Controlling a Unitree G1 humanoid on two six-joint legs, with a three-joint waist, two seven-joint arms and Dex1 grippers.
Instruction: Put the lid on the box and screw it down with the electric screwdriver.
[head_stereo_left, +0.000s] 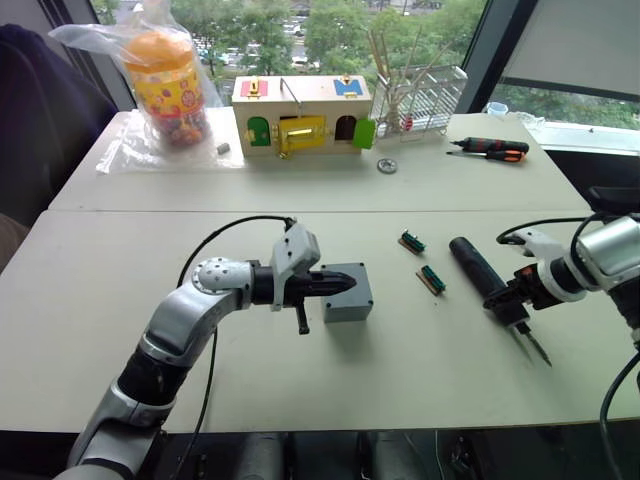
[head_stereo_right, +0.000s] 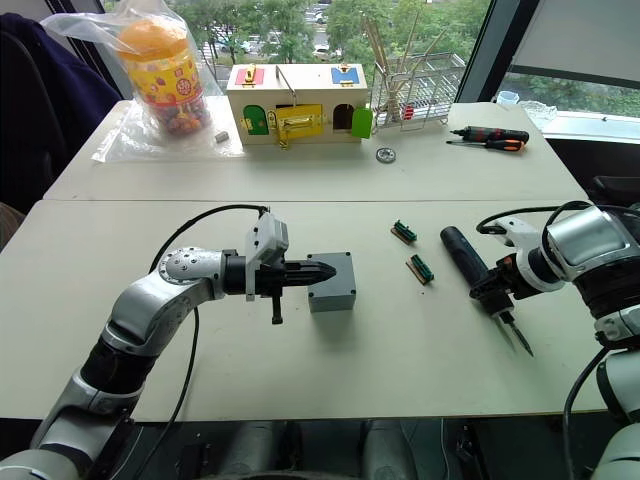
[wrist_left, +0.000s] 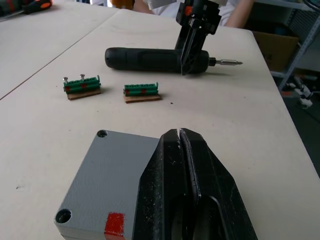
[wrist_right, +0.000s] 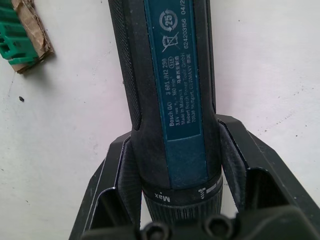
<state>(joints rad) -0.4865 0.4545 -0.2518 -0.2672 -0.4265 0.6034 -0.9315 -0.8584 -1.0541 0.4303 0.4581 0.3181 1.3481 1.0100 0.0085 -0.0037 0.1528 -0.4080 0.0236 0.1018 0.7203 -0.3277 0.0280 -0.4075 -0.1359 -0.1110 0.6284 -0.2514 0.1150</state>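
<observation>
The grey box, with a red mark on its side, stands mid-table with the flat grey lid lying on top, corner screw holes showing. My left gripper is shut, its black fingers pressed together and held above the lid. To the right, the black electric screwdriver lies on the table with its metal bit pointing toward the front edge. My right gripper is closed on the bit end of its body, one finger against each side.
Two green terminal strips on small brown boards lie between box and screwdriver. On the far table stand a wooden box with coloured doors, a bagged toy jar, a wire rack and hand screwdrivers.
</observation>
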